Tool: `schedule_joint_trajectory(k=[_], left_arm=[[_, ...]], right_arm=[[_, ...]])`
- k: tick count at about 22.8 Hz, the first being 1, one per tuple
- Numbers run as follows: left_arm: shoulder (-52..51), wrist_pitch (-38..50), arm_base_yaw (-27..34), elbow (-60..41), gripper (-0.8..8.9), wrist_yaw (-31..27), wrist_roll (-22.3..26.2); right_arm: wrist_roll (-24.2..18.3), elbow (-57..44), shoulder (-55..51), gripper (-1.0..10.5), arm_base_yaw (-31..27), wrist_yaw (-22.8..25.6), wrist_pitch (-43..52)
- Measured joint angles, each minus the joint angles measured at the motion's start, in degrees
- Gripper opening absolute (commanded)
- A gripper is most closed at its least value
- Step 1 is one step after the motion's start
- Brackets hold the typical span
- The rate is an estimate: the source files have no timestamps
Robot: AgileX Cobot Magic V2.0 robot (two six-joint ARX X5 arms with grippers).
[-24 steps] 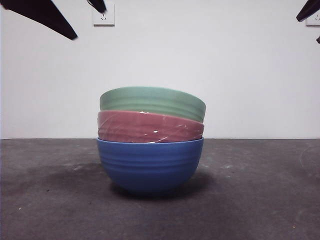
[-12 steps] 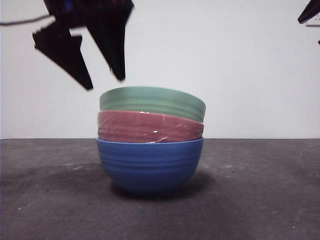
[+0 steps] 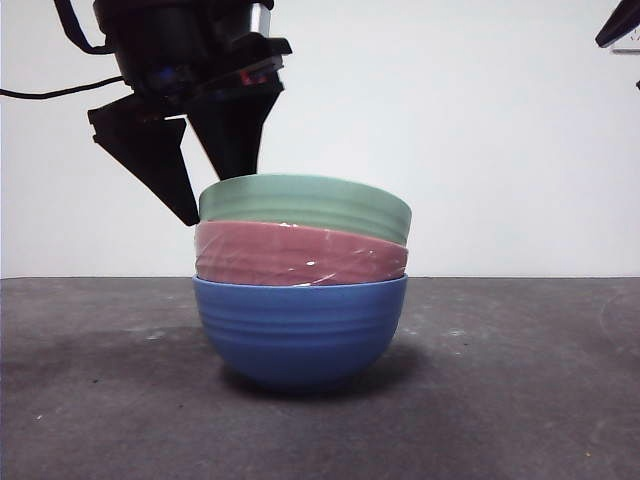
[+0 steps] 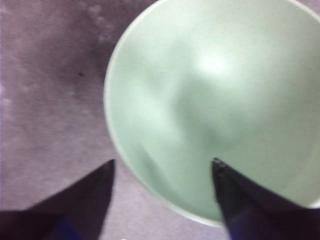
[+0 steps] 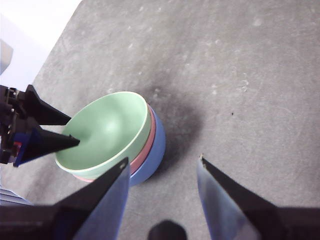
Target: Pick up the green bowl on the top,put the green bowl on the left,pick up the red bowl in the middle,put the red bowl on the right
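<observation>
The green bowl (image 3: 310, 205) sits on top of a stack, nested in the red bowl (image 3: 300, 255), which sits in a blue bowl (image 3: 300, 330). My left gripper (image 3: 212, 200) is open and stands over the green bowl's left rim. In the left wrist view (image 4: 163, 161) one jaw is outside the green bowl (image 4: 215, 100) and one over its inside, with the rim between them. My right gripper (image 5: 163, 160) is open and empty, high above the table, looking down on the green bowl (image 5: 102, 130), the red bowl (image 5: 148, 145) and the left gripper (image 5: 75, 131).
The stack stands mid-table on a dark grey mat (image 3: 500, 400) before a white wall. The right arm shows only as a black tip (image 3: 618, 22) at the top right corner of the front view. A cable hangs from the left arm at the left edge.
My left gripper has come down from the top left corner to the green bowl's left rim, jaws open. The bowls and the right arm have not moved.
</observation>
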Motion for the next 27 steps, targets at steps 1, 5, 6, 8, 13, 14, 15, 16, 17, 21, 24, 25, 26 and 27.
schedule_joint_trajectory(k=[1, 5, 6, 8, 13, 14, 15, 16, 17, 21, 24, 25, 26, 27], left_arm=[[0.00, -0.02, 0.00, 0.00, 0.50, -0.11, 0.00], [0.00, 0.02, 0.00, 0.00, 0.30, -0.94, -0.04], [0.00, 0.04, 0.00, 0.00, 0.29, -0.94, -0.04], [0.00, 0.02, 0.00, 0.00, 0.26, -0.92, 0.00], [0.00, 0.11, 0.00, 0.00, -0.13, -0.92, 0.20], [0.00, 0.46, 0.00, 0.00, -0.13, -0.83, 0.42], [-0.02, 0.42, 0.00, 0.02, -0.13, -0.81, 0.35], [-0.02, 0.50, 0.00, 0.11, -0.13, -0.76, 0.33], [-0.02, 0.42, 0.00, 0.20, -0.13, -0.74, 0.42], [0.00, -0.83, 0.00, 3.37, -0.13, -0.76, 0.44], [0.00, -2.03, 0.00, 7.96, -0.13, -0.76, 0.57], [0.00, -3.13, 0.00, 9.55, -0.13, -0.76, 0.98], [0.00, -4.50, 0.00, 10.75, -0.13, -0.79, 1.42], [0.00, -6.01, 0.00, 12.11, -0.12, -0.76, 2.14]], right_arm=[[0.00, 0.00, 0.00, 2.2, 0.00, 0.02, -0.02], [0.00, 0.00, 0.00, 2.2, 0.00, 0.02, -0.02], [0.00, 0.00, 0.00, 2.2, 0.00, 0.00, 0.00], [0.00, 0.00, 0.00, 2.2, 0.00, 0.00, -0.02], [0.00, 0.00, 0.00, 2.2, 0.00, 0.00, -0.02], [0.00, 0.00, 0.00, 2.2, 0.00, 0.02, -0.02], [0.00, 0.00, 0.00, 2.2, 0.00, 0.02, 0.00], [0.00, 0.00, 0.00, 2.2, 0.00, 0.00, -0.02], [0.00, 0.00, 0.00, 2.2, 0.00, 0.00, -0.02], [0.00, 0.00, 0.00, 2.2, 0.00, 0.00, -0.04], [0.00, 0.00, 0.00, 2.2, 0.00, 0.00, -0.02], [0.00, 0.00, 0.00, 2.2, 0.00, 0.00, -0.02], [0.00, 0.00, 0.00, 2.2, 0.00, 0.00, -0.04], [0.00, 0.00, 0.00, 2.2, 0.00, 0.00, -0.04]])
